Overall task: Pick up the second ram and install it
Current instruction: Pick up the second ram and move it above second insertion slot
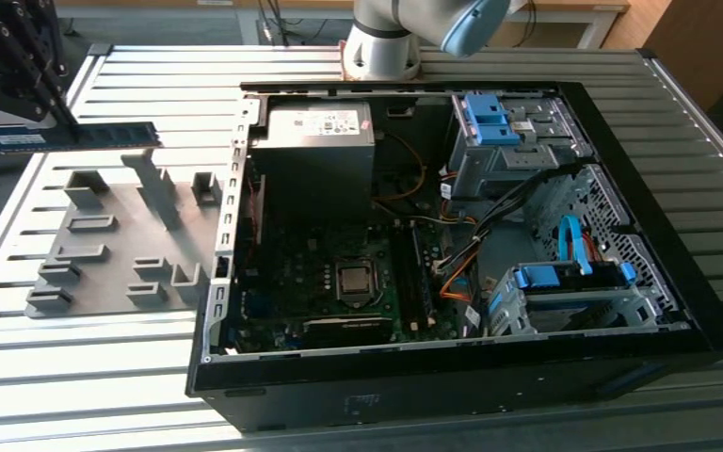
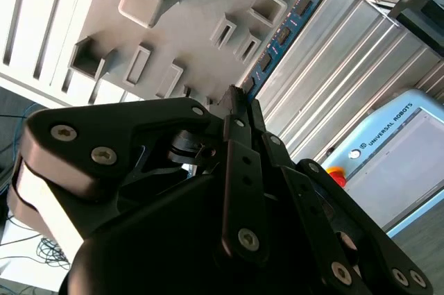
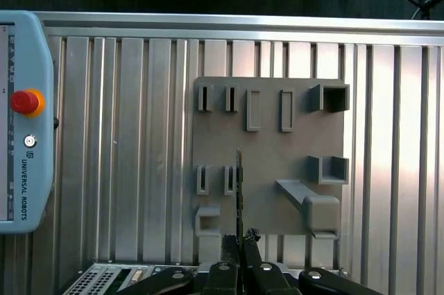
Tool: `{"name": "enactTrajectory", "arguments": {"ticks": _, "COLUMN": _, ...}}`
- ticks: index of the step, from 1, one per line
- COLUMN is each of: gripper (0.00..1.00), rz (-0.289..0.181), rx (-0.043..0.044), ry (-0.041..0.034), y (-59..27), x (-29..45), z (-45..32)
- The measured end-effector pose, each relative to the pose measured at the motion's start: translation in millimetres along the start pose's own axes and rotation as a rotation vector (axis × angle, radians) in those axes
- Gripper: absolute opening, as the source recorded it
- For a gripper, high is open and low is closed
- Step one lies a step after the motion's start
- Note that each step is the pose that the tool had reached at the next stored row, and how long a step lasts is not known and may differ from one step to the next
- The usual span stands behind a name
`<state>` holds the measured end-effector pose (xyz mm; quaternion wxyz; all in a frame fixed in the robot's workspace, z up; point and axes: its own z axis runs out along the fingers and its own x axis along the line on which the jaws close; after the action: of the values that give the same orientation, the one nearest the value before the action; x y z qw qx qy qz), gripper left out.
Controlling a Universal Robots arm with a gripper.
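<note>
Starting from the second ram (image 1: 117, 135): you see it held on edge in the gripper (image 1: 71, 130), whose fingers are closed against its two faces, with strip showing on both sides of them. It hangs level above the near part of the gray rack (image 1: 117, 250), clear of the rack's slots. Its long axis points across the rack toward the open computer case (image 1: 462, 377), which stands just beside the rack on the exterior view's right. In the second wrist view the ram (image 2: 284, 31) runs straight out from the gripper (image 2: 239, 97). Between rack and motherboard (image 1: 336, 282) rises the case's near wall, probably the main obstruction. A teach pendant (image 3: 28, 114) lies on the worktop (image 1: 110, 377), well apart from the rack.
</note>
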<state>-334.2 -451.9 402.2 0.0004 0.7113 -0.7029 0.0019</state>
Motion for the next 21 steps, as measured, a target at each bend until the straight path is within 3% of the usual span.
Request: {"name": "enactTrajectory", "arguments": {"ticks": 21, "gripper": 0.14, "rz": 0.0, "rx": 0.0, "ry": 0.0, "y": -11.3, "x": 0.2, "z": 0.1}}
